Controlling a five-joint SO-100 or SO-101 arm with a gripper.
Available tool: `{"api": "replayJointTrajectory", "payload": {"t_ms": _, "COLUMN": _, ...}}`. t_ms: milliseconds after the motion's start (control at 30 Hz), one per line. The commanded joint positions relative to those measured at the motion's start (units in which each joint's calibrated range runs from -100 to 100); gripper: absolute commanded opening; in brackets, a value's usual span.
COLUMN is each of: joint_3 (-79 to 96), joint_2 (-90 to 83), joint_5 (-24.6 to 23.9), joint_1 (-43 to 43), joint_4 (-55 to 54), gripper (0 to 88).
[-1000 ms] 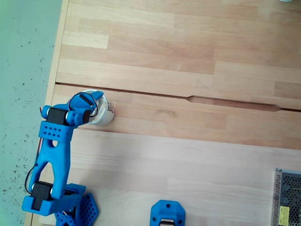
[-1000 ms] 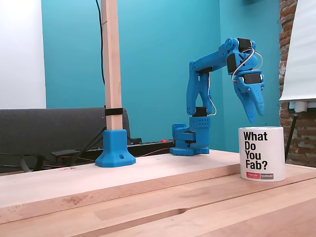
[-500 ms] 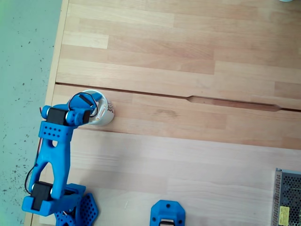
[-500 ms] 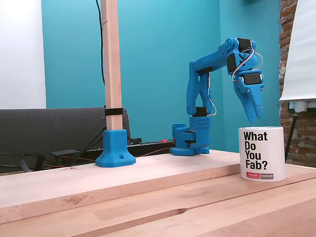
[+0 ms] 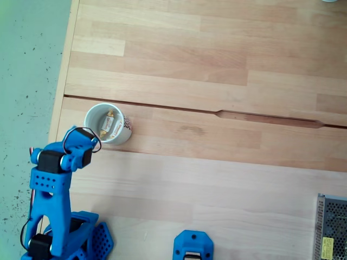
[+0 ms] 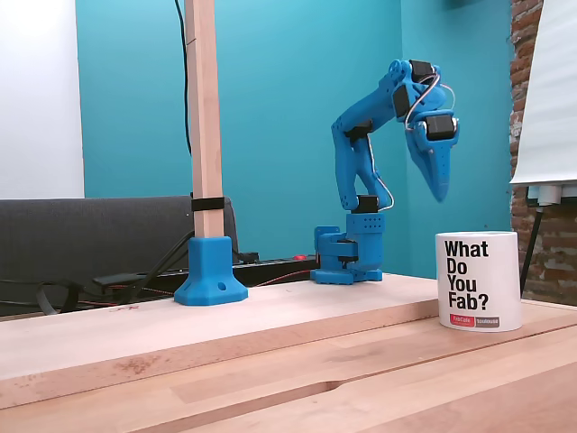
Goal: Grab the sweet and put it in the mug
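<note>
The sweet (image 5: 109, 123) lies inside the mug (image 5: 124, 130) — below and beside the gripper (image 6: 440, 193), whose fingers (image 6: 435, 171) hang pressed together, empty, above the mug's (image 6: 479, 280) rim.

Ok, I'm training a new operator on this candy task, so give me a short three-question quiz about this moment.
1. True or false: the sweet lies inside the mug.
2. In the side-on fixed view, where is the tool relative to the mug? A) down inside it B) raised, up and to the left of its rim C) resting on the table
3. Fill in: the big black lettering on the mug reads "What Do You ___?"

Key: 1 true; 2 B; 3 Fab
</note>
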Motion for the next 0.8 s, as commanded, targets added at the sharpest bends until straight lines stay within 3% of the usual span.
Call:
{"api": "replayJointTrajectory", "payload": {"t_ms": 0, "joint_3": 5.7, "joint_2": -6.4, "joint_5": 0.8, "joint_1": -0.4, "joint_4": 0.4, "gripper": 0.0}}
{"api": "replayJointTrajectory", "payload": {"t_ms": 300, "joint_3": 19.3, "joint_2": -24.0, "joint_5": 0.9, "joint_1": -0.6, "joint_4": -2.4, "gripper": 0.0}}
{"api": "replayJointTrajectory", "payload": {"t_ms": 500, "joint_3": 25.9, "joint_2": -37.2, "joint_5": 1.5, "joint_1": 0.2, "joint_4": -13.6, "gripper": 0.0}}
{"api": "replayJointTrajectory", "payload": {"t_ms": 767, "joint_3": 52.3, "joint_2": -50.8, "joint_5": 1.5, "joint_1": 0.4, "joint_4": -27.8, "gripper": 0.0}}
